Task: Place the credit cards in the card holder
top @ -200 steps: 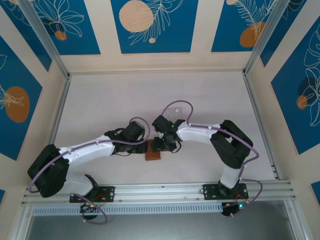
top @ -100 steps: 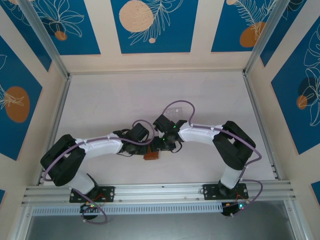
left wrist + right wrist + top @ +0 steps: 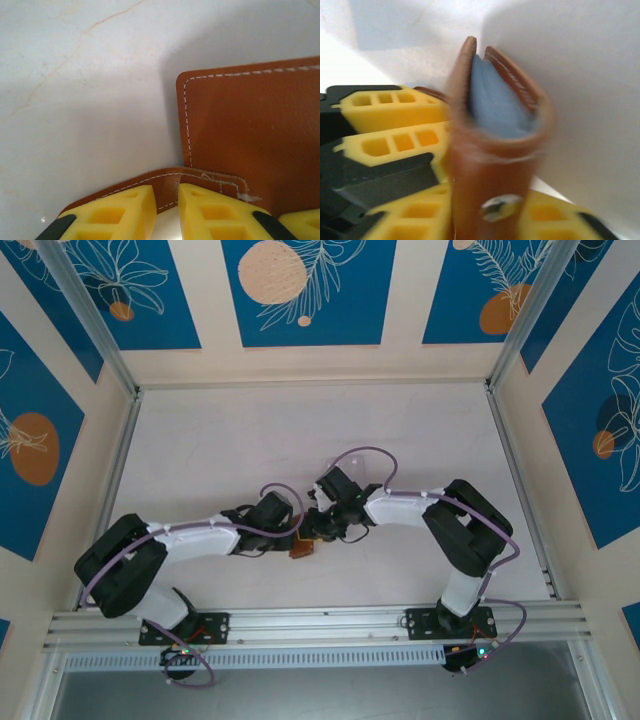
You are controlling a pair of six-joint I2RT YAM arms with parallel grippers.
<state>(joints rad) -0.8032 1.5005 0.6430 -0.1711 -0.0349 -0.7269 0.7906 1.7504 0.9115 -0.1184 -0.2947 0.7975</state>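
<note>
The card holder is found mid-table, toward the near edge. It is judged light, supple leather, likely to flop shut, so it is best taken by its edges. One flap is under the part-open left gripper. The fold seems clamped by the right gripper.

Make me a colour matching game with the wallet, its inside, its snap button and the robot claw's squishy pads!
Things:
1. card holder, outside
2. inside pockets
3. snap button
4. left claw's pads

Colours:
a. yellow
b. silvery
c. brown
d. pale blue

Pairs: 1-c, 2-d, 3-b, 4-a.
</note>
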